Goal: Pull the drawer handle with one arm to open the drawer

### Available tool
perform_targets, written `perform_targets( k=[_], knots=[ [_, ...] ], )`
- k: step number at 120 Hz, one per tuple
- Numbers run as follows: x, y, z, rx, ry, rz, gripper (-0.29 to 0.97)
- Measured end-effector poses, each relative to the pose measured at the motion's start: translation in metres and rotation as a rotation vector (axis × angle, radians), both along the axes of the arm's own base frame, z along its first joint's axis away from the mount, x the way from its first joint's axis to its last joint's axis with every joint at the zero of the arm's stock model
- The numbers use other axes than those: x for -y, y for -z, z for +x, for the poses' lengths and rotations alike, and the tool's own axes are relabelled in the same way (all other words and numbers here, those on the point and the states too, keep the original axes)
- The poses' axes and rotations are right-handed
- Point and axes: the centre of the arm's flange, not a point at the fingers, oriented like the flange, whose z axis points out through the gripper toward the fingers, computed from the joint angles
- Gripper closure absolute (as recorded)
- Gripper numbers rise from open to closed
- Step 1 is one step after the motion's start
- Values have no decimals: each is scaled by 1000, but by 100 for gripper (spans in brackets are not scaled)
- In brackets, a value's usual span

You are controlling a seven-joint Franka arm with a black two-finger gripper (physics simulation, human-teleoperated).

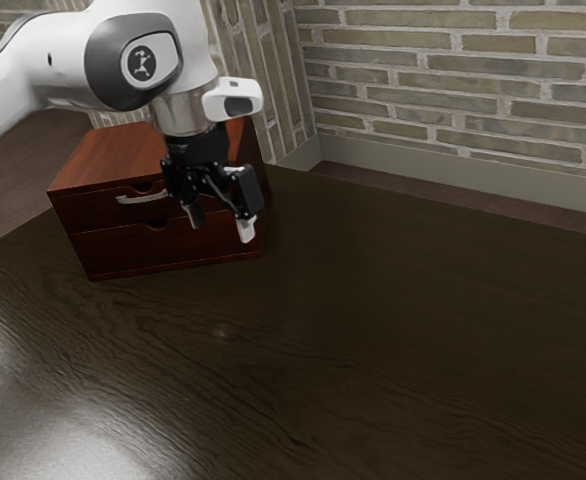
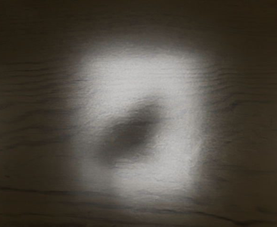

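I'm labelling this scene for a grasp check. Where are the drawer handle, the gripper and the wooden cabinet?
drawer handle (image 1: 139, 198), exterior view, middle of the silver bar.
gripper (image 1: 219, 222), exterior view, midway between its open fingertips.
wooden cabinet (image 1: 113, 158), exterior view, its top face.

The arm (image 1: 43, 60) is glossy white with rounded shells, and it has a dark grey round cap (image 1: 138, 60) whose middle carries a white disc with a small black mark. At the cap's 5 o'clock a silvery collar (image 1: 186, 108) rings the wrist, and at the collar's 3 o'clock sits a small white box (image 1: 233, 98) with a dark slot. At the collar's 6 o'clock is the black gripper (image 1: 220, 222), angular in build, one finger (image 1: 245, 231) tipped with a white pad.
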Motion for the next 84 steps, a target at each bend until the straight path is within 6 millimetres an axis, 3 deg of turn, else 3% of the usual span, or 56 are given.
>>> perform_targets(
  k=[32, 36, 46, 55, 68, 84],
  knots=[
    [-3, -3, -1, 2, 0, -22, 0],
    [-3, -14, -4, 20, 0, -21, 0],
    [0, -70, -18, 116, 6, -15, 0],
    [2, -92, -31, 143, 11, -14, 0],
    [-5, -93, -34, 132, -1, -14, 0],
    [-10, -76, -29, 94, -8, -16, 0]
  ],
)
